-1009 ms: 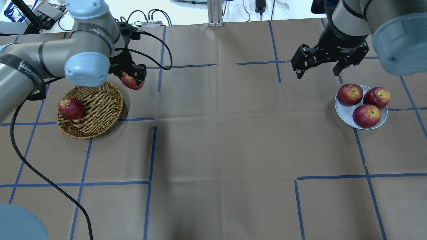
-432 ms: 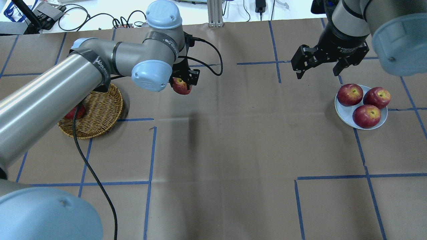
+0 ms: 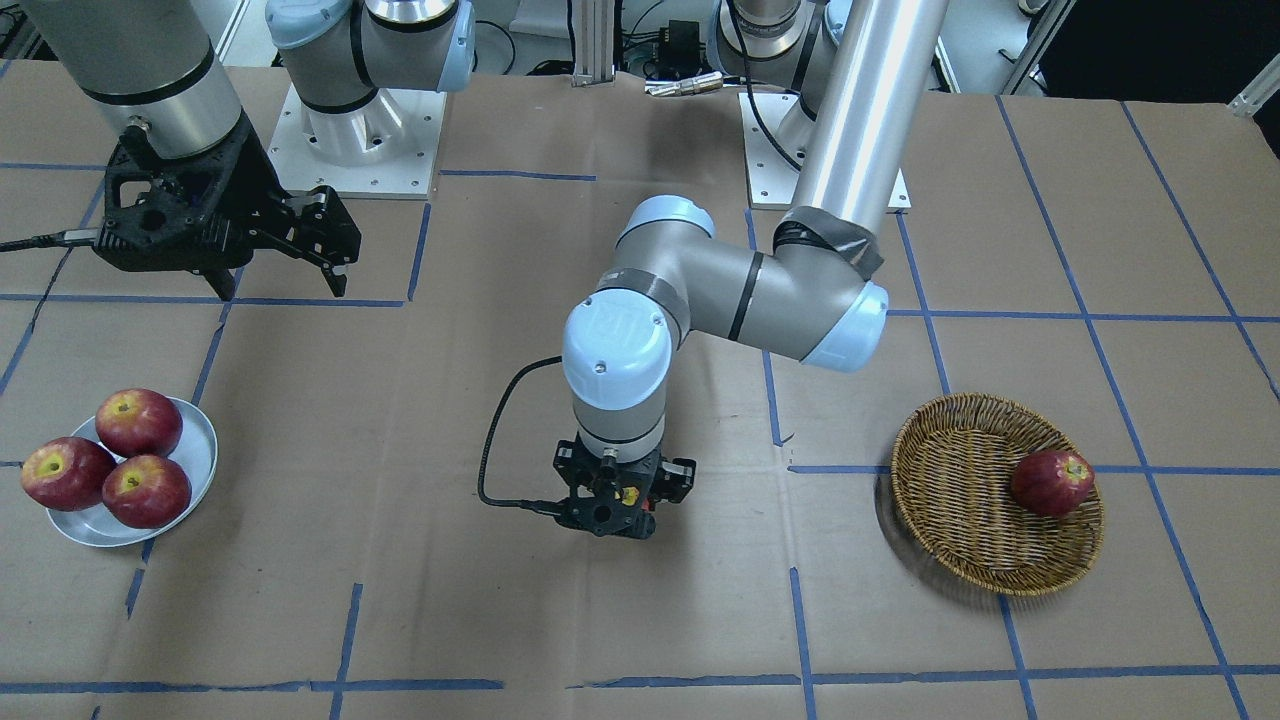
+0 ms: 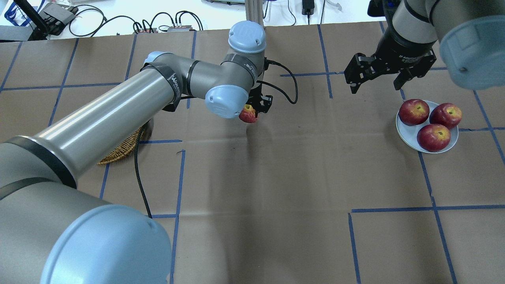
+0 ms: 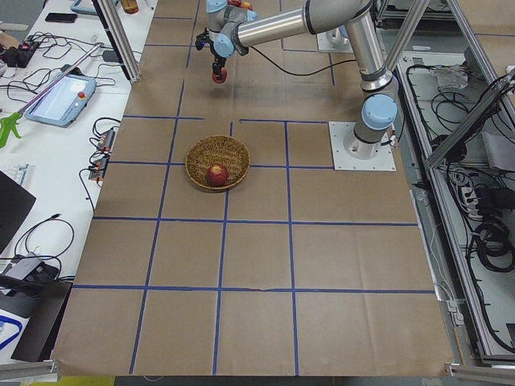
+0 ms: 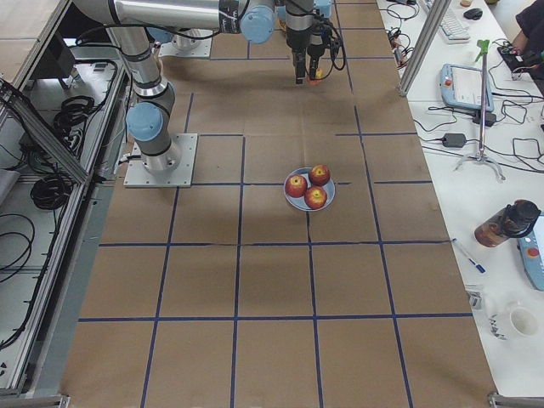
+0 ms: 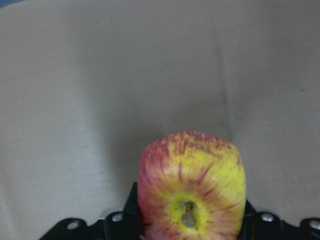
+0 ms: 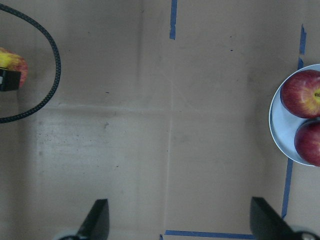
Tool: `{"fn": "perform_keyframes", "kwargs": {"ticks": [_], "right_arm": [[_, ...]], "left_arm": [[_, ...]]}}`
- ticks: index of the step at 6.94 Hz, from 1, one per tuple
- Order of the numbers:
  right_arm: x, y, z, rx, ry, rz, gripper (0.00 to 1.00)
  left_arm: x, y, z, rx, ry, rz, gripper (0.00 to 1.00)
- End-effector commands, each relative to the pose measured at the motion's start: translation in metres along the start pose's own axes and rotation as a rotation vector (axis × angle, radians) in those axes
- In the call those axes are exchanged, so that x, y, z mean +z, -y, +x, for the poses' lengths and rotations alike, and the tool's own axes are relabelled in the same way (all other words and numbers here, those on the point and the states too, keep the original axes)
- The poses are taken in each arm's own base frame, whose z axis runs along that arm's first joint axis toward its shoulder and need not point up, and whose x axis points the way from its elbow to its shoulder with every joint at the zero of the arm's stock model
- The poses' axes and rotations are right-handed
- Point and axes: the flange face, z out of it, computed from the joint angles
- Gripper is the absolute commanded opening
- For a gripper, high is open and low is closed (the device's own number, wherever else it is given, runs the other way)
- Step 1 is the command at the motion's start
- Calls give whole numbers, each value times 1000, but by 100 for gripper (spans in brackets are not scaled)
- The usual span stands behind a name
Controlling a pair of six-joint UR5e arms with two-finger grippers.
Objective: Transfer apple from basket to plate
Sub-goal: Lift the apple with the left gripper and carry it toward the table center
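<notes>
The apple (image 7: 192, 187) is mostly yellow with red streaks, stem dimple facing the wrist cam. It's pinched in the left gripper (image 4: 252, 112), held above the middle of the table (image 4: 276, 177), which is brown paper with blue tape lines. Way off left sits the basket (image 3: 960, 520) with one dark red apple (image 3: 1051, 482). Further right, the right gripper (image 4: 374, 88) hangs spread wide near the plate (image 4: 408, 136), which holds three dark apples (image 4: 433, 137). Cables (image 4: 173, 21) run along the far edge.

My overhead camera and the front one look steeply down from opposite sides; both show the small round silvery-white plate (image 4: 406, 133). My left wrist camera hugs the yellow-streaked red apple (image 7: 192, 187).
</notes>
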Motion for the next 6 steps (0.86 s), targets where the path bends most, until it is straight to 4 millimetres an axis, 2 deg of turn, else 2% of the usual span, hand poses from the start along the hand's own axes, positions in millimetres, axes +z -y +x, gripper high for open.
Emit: {"fn": "perform_keyframes", "kwargs": {"ticks": [1,4,6], "right_arm": [[0,0,0,0,0,0,100],[0,0,0,0,0,0,100],[0,0,0,0,0,0,100]], "left_arm": [[12,-13,17,14,3,-25,36],[21,-30,21,23,10,-64,37],[30,-35,22,19,14,-82,37]]}}
